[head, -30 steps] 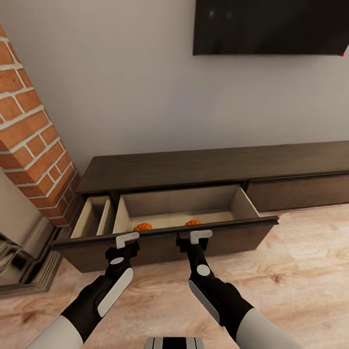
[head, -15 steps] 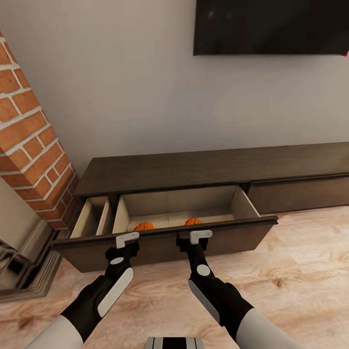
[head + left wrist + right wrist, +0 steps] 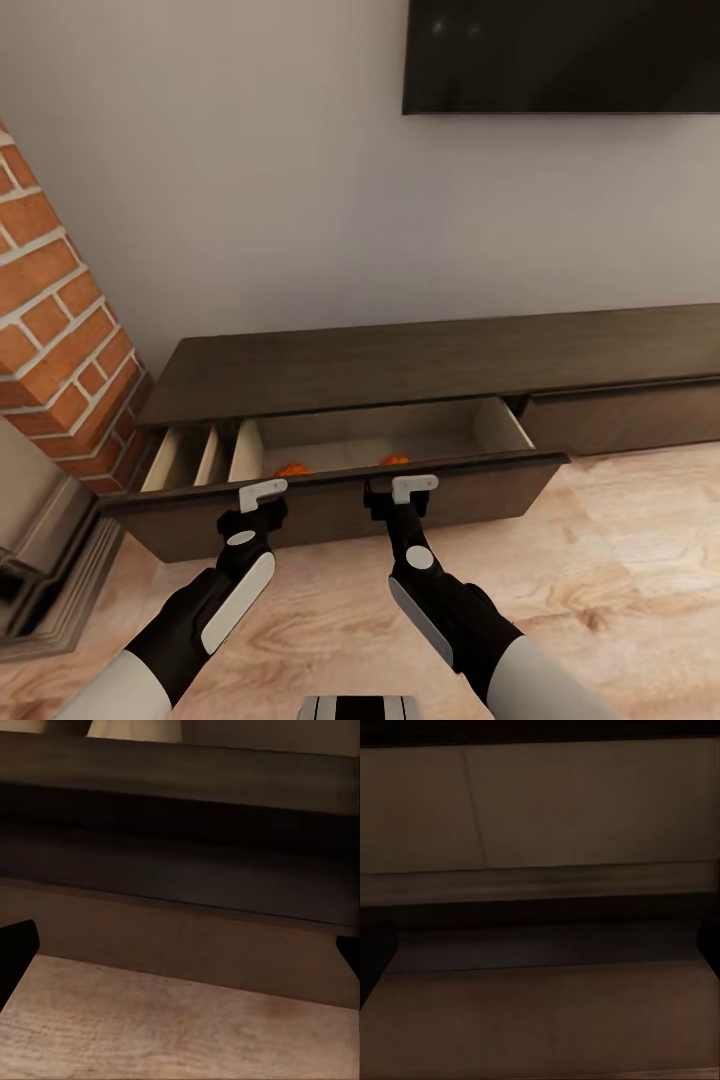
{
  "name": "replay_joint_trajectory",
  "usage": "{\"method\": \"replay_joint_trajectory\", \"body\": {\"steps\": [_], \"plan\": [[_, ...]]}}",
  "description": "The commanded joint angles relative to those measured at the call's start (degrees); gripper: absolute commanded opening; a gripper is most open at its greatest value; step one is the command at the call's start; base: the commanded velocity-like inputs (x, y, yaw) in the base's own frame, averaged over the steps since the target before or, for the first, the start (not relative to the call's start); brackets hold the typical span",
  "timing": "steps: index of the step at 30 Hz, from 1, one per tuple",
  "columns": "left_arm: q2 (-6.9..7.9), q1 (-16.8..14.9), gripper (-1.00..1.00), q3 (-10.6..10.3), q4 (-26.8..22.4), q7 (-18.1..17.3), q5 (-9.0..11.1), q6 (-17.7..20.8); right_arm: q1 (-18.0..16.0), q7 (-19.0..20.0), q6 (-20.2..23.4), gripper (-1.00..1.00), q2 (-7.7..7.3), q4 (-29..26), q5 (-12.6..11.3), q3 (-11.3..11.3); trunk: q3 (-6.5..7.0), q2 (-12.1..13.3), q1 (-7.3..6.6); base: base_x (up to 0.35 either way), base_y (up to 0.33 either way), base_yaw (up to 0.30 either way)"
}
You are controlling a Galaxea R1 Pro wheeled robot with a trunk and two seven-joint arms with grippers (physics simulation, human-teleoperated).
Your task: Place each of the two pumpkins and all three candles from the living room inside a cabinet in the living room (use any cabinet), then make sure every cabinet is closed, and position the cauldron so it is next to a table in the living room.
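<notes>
Mostly hidden pumpkins (image 3: 293, 468) behind drawer front (image 3: 340, 497), both hands' (image 3: 263, 491) (image 3: 402, 488) grip unclear.

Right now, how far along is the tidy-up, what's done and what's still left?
Done: both pumpkins lie in the open drawer of the cabinet. In hand: the left gripper and right gripper sit at the drawer's front, probably to push it shut; neither holds anything. Left: I can't confirm any candles inside, the drawer needs closing, and the cauldron needs placing by the table.

Black forearms with white panels, white sleeves, pale grey-tipped left claw (image 3: 262, 492).
</notes>
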Motion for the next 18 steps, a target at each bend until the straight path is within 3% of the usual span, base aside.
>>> {"method": "replay_joint_trajectory", "body": {"steps": [1,18], "plan": [[0.06,-0.1,1.00,-0.2,-0.2,0.3,-0.4,0.1,-0.1,-0.3,-0.4,1.00,-0.03,0.0,-0.6,0.3,-0.04,0.0,0.01,0.265,0.000,0.000],[0.06,-0.1,1.00,-0.3,-0.1,0.3,-0.4,0.1,-0.1,-0.3,-0.4,1.00,-0.05,0.0,-0.5,0.3,-0.04,0.0,0.01,0.236,0.000,0.000]]}}
